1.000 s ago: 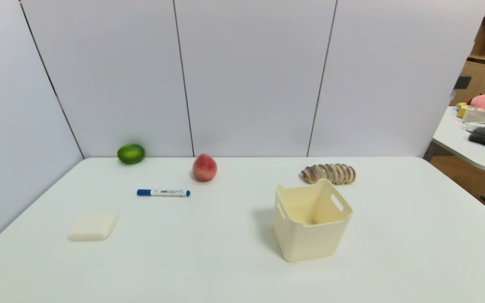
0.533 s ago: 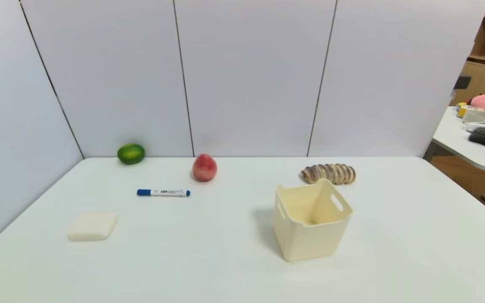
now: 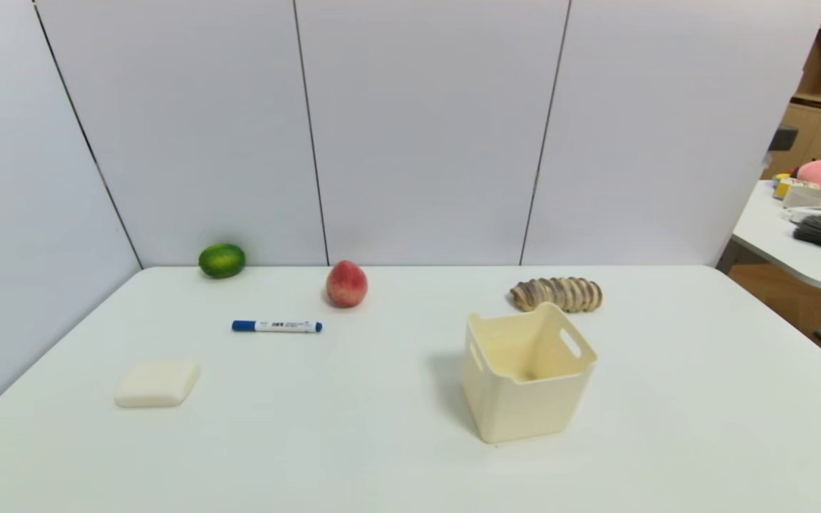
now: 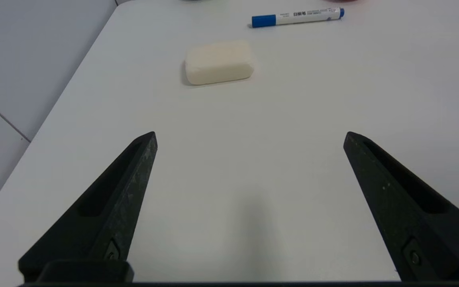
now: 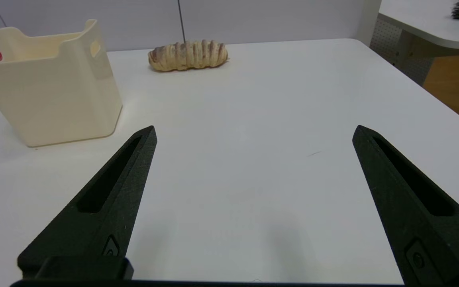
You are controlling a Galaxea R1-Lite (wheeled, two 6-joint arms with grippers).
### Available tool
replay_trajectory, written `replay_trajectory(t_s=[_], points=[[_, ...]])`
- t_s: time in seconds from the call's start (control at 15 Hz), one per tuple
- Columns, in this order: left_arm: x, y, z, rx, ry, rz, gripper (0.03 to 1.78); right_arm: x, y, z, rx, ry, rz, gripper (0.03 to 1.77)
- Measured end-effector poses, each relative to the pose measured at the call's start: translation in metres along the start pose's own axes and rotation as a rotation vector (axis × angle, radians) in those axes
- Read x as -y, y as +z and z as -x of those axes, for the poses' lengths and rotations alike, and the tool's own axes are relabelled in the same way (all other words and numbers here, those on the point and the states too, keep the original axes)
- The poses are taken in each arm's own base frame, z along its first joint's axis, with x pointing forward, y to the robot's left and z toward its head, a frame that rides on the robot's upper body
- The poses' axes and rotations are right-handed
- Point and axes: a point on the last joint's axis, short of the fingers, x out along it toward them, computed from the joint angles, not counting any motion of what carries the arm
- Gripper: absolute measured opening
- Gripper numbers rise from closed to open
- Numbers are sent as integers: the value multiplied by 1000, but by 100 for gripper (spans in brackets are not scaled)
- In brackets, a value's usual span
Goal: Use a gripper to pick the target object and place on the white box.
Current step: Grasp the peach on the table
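Zero change vs a sec ago: peach [image 3: 346, 283] sits untouched on table [image 3: 667, 399], behind-left of white box [image 3: 528, 374]. Left tool [image 4: 249, 137] & right tool [image 5: 253, 131] both spread wide, empty, so pick not begun.

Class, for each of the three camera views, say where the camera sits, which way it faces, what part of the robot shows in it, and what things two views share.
Head view: high on the robot, facing forward and down over the table with the peach and white box; no arm shows.
Left wrist view: low behind the open left gripper, facing the cream pad and marker.
Right wrist view: low behind the open right gripper, facing the box and the ridged brown roll.
Shared: pad and marker in head and left wrist views; box and roll in head and right wrist views.
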Motion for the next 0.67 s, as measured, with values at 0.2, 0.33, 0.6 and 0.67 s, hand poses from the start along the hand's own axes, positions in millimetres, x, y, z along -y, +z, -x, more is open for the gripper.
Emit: replay_trajectory(t_s=[0.2,0.33,0.6,0.67], points=[[-4,41,-12,-134,-21,-50,169,0,0,0,0,1,0,170],[-6,71,-32,-213,-42,-94,169,0,0,0,0,0,0,170],[-9,133,-100,-336,-97,-199,169,0,0,0,0,1,0,170],[-8,145,-121,-360,-114,-226,169,0,0,0,0,0,0,170]])
